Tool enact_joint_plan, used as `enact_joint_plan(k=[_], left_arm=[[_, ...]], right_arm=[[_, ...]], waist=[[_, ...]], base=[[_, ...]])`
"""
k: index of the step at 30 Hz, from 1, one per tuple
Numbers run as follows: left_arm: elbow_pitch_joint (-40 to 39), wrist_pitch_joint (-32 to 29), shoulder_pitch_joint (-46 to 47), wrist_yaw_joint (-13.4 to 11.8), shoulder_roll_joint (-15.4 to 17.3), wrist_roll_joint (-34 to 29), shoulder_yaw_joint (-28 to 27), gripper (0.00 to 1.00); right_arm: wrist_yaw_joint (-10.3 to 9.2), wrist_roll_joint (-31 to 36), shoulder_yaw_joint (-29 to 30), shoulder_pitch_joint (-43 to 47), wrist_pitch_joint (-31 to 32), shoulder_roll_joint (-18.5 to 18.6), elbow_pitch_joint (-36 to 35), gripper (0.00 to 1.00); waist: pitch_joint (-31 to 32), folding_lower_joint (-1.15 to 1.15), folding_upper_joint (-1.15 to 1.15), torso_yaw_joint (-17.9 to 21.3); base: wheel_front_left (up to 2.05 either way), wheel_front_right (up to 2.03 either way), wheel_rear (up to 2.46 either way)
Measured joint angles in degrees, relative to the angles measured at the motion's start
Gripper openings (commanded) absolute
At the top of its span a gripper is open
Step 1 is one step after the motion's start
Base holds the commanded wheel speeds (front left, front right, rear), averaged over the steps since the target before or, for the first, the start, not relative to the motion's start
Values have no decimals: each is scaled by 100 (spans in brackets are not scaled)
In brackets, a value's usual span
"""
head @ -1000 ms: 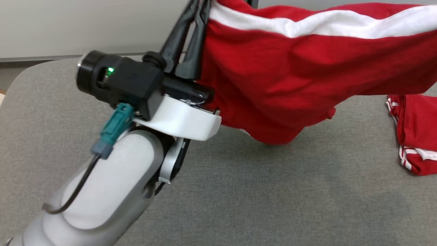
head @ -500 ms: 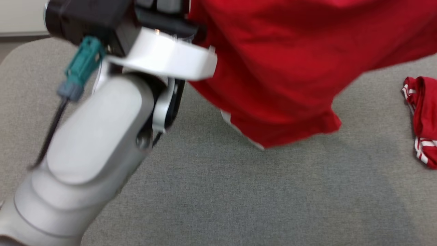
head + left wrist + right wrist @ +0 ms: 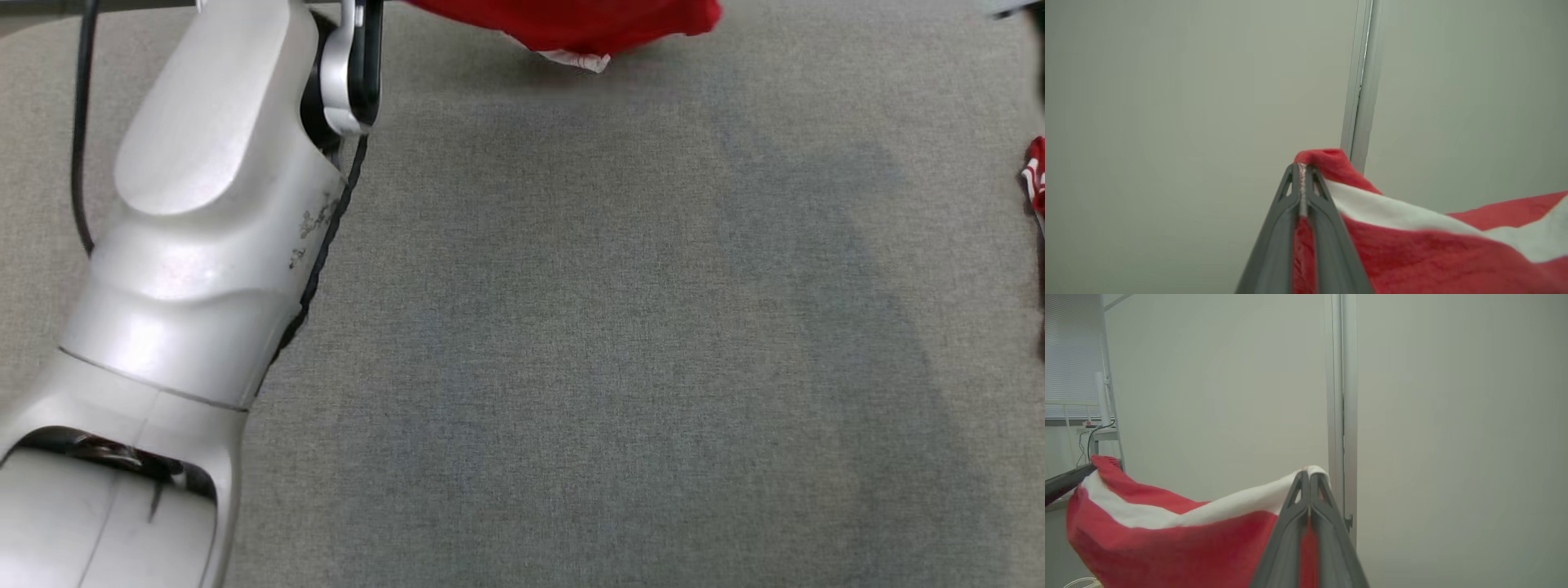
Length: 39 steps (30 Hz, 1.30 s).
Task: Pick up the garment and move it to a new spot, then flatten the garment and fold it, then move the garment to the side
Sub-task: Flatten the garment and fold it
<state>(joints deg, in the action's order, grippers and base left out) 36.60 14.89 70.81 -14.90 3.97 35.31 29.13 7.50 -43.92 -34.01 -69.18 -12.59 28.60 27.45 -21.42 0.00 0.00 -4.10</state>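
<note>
A red garment [image 3: 1412,253] with a white stripe hangs in the air between my two grippers. My left gripper [image 3: 1301,169] is shut on one red corner of it in the left wrist view. My right gripper [image 3: 1308,475] is shut on the white-striped edge of the garment [image 3: 1167,539] in the right wrist view, and the left gripper's dark fingers [image 3: 1065,482] hold the far corner at that view's left. In the head view just the garment's lowest hem [image 3: 588,24] shows at the top edge, above the grey table [image 3: 571,367], with my pale left forearm [image 3: 204,204] at the left.
A second piece of red cloth with white stripes [image 3: 1035,175] lies at the table's right edge. A pale wall with a vertical metal strip [image 3: 1341,396] stands ahead of both wrists. A window with blinds [image 3: 1069,355] is at the far left.
Both arms have carried the garment forward and a little lower, so most of it has left the top of the head view. The head view itself has shifted downward across the table.
</note>
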Motion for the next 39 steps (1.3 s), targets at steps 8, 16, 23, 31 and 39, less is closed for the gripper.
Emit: enact_joint_plan(k=[8,16,23,31,39], left_arm=[[1475,9,-792,271,-103,1380,335,0],[1161,10,-1798,170,-114,2041,666,0],[-232,10,-3395,148,-122,1034,26,0],[-1719,10,-5247,176,-119,37,-528,0],[-2782,8,-6827,146,4,-467,-672,0]], right_arm=[[0,-733,-817,503,-101,-846,1348,0],[-1,-1214,-1482,1743,-220,-670,1037,0],[-1,-894,-724,3460,-236,-152,-498,0],[0,-360,159,5473,-237,110,-1862,0],[0,10,613,7198,-237,99,-2677,0]], waist=[[-244,0,0,67],[-433,0,0,104],[-218,0,0,122],[319,0,0,121],[961,0,0,180]], base=[[0,0,0],[0,0,0],[0,0,0],[0,0,0],[0,0,0]])
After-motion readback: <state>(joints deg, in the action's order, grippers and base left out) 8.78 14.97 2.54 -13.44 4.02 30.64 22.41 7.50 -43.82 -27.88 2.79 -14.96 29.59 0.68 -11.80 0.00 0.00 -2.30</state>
